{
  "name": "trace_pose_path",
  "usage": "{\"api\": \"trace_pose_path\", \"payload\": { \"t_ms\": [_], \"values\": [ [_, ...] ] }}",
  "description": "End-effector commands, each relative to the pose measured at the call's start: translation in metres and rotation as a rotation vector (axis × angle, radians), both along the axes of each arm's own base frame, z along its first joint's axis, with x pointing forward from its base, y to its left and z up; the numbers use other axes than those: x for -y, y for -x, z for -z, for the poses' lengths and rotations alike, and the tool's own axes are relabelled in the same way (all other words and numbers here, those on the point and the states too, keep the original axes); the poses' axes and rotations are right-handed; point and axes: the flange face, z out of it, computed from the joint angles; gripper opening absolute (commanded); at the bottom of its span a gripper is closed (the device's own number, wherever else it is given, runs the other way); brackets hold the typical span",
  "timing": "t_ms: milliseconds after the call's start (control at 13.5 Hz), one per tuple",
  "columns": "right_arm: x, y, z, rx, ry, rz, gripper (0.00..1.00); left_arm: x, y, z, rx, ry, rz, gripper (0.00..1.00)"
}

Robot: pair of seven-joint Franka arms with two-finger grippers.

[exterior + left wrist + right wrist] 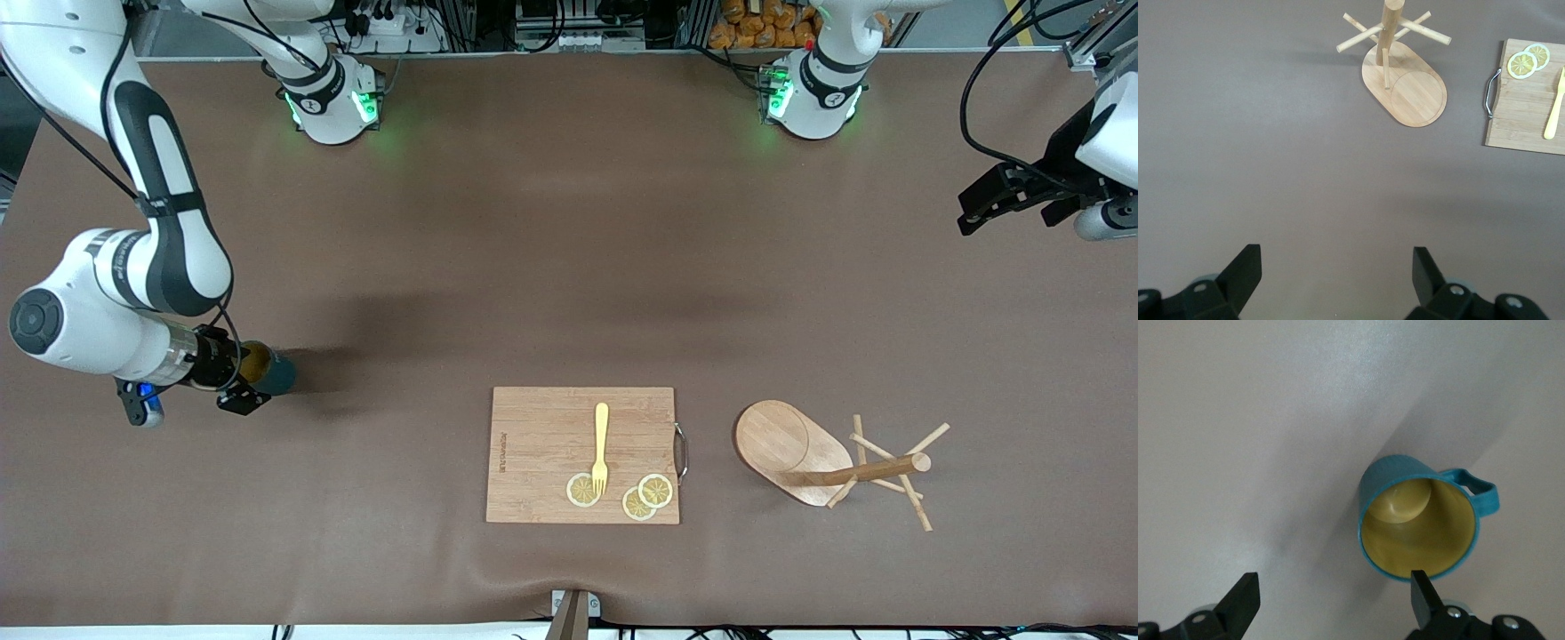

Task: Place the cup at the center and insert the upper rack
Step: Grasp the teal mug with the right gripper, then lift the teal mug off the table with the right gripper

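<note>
While half hidden by the right end effector (233, 380) from the front, shows plainly in the right wrist view: small teal mug (1418, 520) with mustard-yellow inside, standing upright on the brown desk (569, 267) toward the right arm's end, mouth facing spread-wide fingers (1421, 597), one at the rim. Waits wide open over the desk's other end: left end effector (1337, 283). Stands beside a rectangular wooden cutting board (542, 453): light wooden mug tree (836, 462).

Teal cup (274, 373) at right hand (233, 380) nr right-arm end of tabletop (569, 231), mug tree (822, 458) beside cutting board (542, 449) w/ fork (601, 447), lemon slices (647, 496), left hand (1000, 203) waiting.
</note>
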Motion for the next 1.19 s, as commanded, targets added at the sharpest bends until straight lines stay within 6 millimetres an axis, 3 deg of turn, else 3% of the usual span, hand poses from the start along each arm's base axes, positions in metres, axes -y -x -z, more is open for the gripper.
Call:
{"api": "trace_pose_path", "payload": {
  "t_ms": [0, 223, 594, 1115],
  "values": [
    [0.01, -0.012, 0.013, -0.015, 0.031, -0.01, 1.0, 0.001, -0.001, -0.005, 0.009, 0.007, -0.017, 1.0],
    [0.022, -0.012, 0.033, -0.036, 0.039, -0.058, 1.0, -0.002, 0.002, -0.009, 0.013, 0.007, -0.023, 1.0],
    [0.023, -0.012, 0.046, -0.042, 0.041, -0.059, 0.99, -0.002, 0.003, -0.008, 0.008, 0.006, -0.023, 1.0],
    [0.025, -0.01, 0.047, -0.042, 0.037, -0.099, 0.12, -0.002, 0.005, -0.008, -0.001, 0.005, -0.022, 1.0]
  ]
}}
